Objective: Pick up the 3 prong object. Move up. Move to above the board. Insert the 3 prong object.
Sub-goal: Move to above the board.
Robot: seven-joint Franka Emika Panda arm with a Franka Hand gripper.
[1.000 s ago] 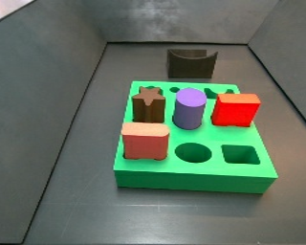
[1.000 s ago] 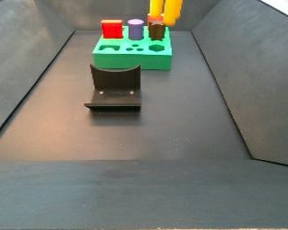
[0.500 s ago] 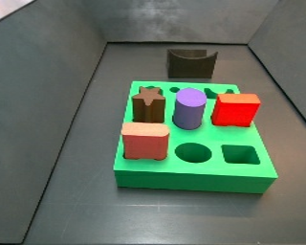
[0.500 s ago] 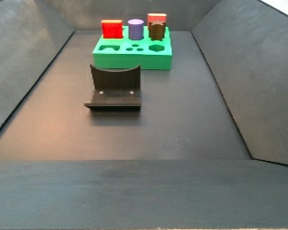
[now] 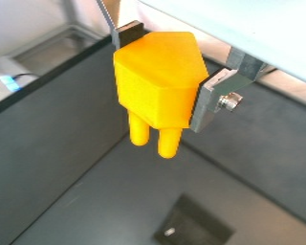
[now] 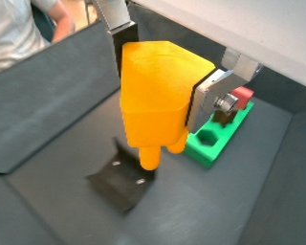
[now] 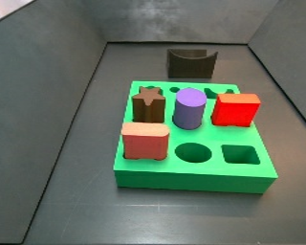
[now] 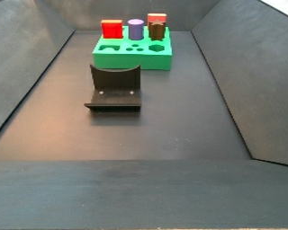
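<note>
In both wrist views the gripper [image 5: 163, 72] clamps its silver fingers [image 5: 217, 96] on the 3 prong object [image 5: 156, 81], held in the air with prongs pointing down. In a wrist view the green board [image 6: 209, 144] and the fixture [image 6: 118, 180] lie below; neither side view shows the gripper

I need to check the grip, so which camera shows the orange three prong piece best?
A wrist view shows the 3 prong object best: its blocky top sits between the claw's silver fingers, prongs hanging free. The other wrist picture shows it above the fixture, near the board. Neither side view shows it.
</note>
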